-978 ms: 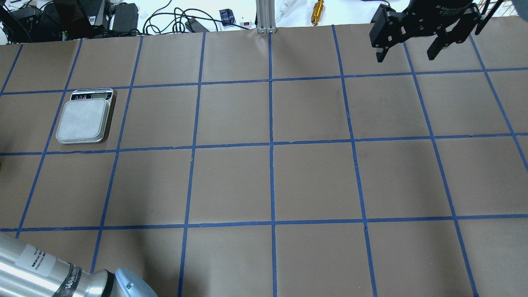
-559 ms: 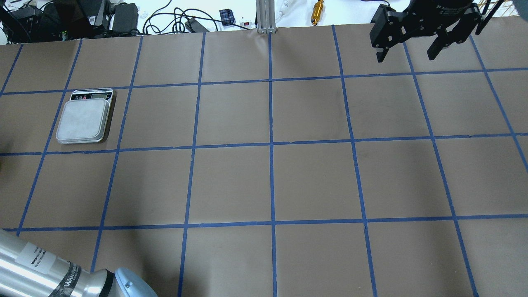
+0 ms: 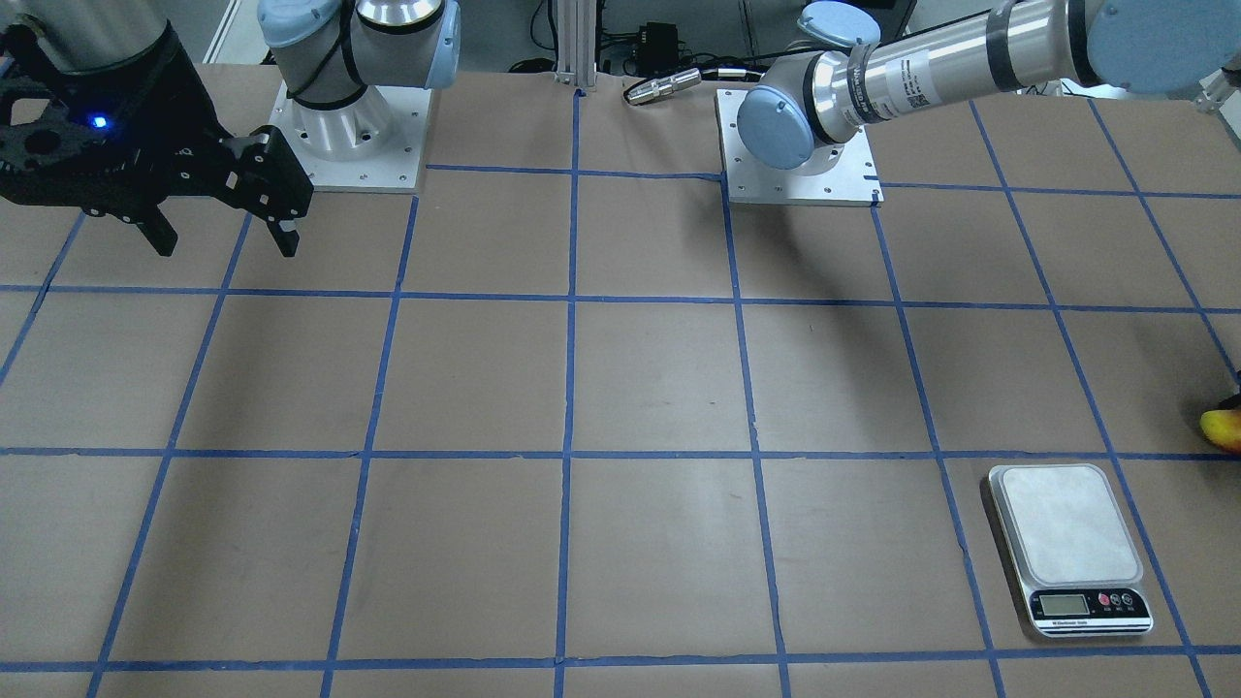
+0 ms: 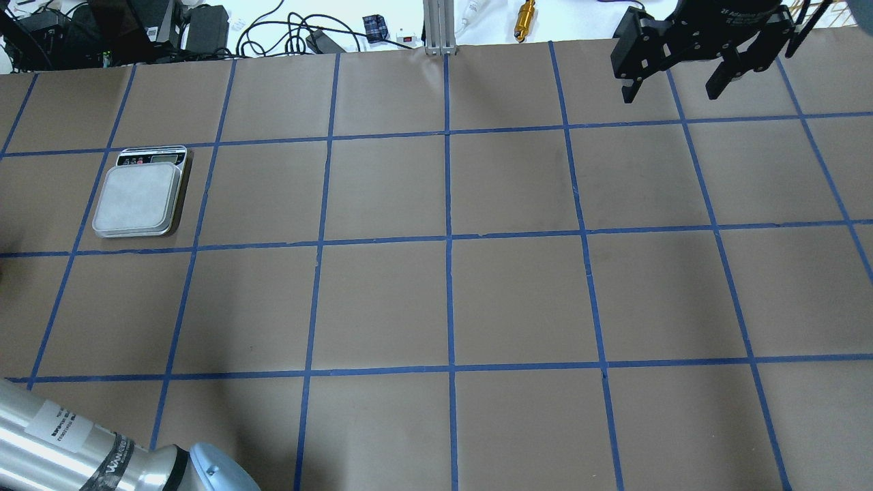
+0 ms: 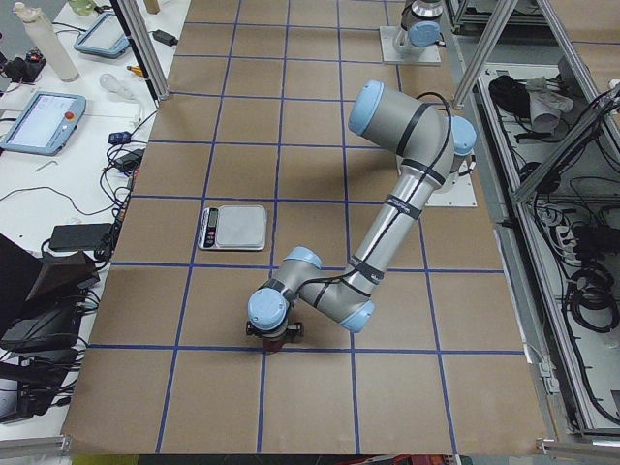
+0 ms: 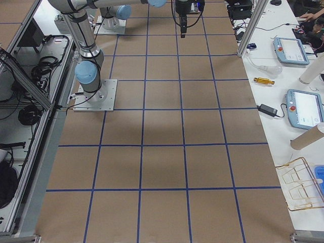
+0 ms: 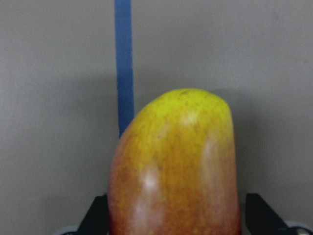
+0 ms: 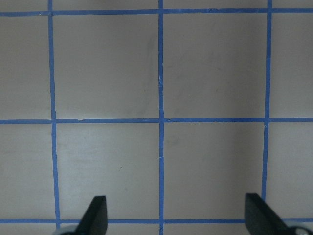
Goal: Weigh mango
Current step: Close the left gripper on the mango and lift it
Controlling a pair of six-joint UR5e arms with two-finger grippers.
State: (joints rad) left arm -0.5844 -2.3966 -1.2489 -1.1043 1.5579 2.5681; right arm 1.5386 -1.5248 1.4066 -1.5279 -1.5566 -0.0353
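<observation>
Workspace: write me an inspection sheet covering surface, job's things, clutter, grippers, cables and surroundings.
Surface: brown paper table cover with a blue tape grid, lying flat.
Job's things: yellow-to-red oval mango lying on the paper at the robot's left end; silver digital scale with a bare platform, apart from the mango.
Clutter: nothing seen.
Grippers: left gripper open, one finger on either side of the mango; right gripper open and empty, raised over the far right of the table.
Cables: black cables beyond the far edge, off the paper.
Surroundings: brass cylinder and teach pendants on the white bench.
</observation>
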